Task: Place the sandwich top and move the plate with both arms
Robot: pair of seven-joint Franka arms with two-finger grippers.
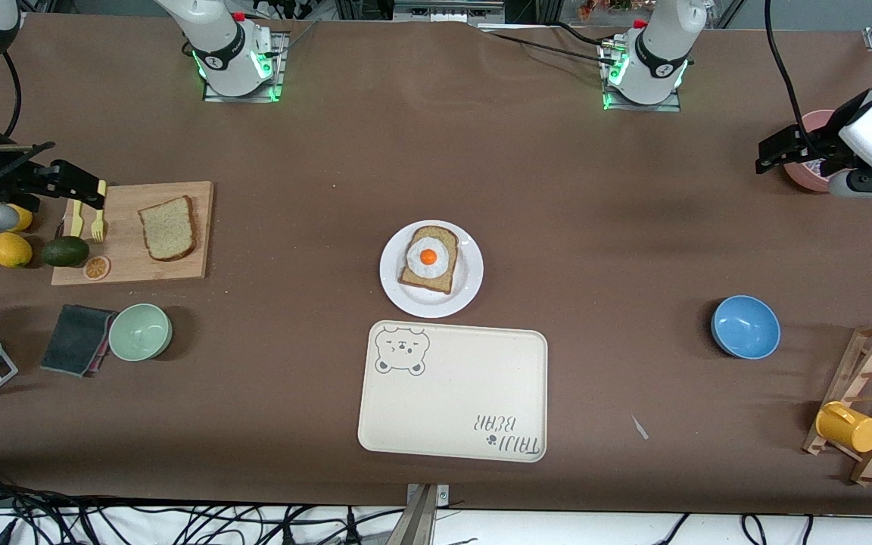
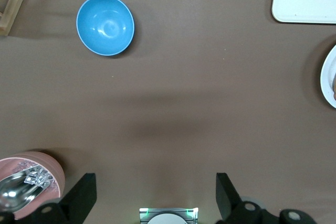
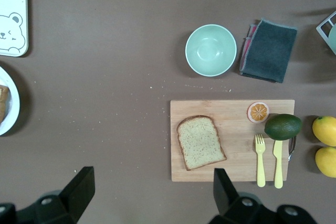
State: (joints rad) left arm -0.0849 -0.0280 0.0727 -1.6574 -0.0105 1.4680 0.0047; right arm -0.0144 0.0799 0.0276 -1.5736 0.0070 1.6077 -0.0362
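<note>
Speckled tan bread slice (image 1: 169, 228) flat on wooden board (image 1: 194, 261); right tool (image 3: 149, 190) wide open above worktop, nearer; left tool (image 2: 156, 192) wide open, waiting.

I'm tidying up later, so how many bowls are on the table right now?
3: a green bowl beside the grey cloth, a blue bowl near the wooden rack, and a pink bowl partly hidden under the left arm.

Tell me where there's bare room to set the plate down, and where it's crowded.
The tray beside the plate is bare. Open table runs between the plate and the blue bowl, and between the plate and the cutting board. Crowded: the board's end, with the sandwich top, fork, knife, avocado, lemons, green bowl and cloth.
</note>
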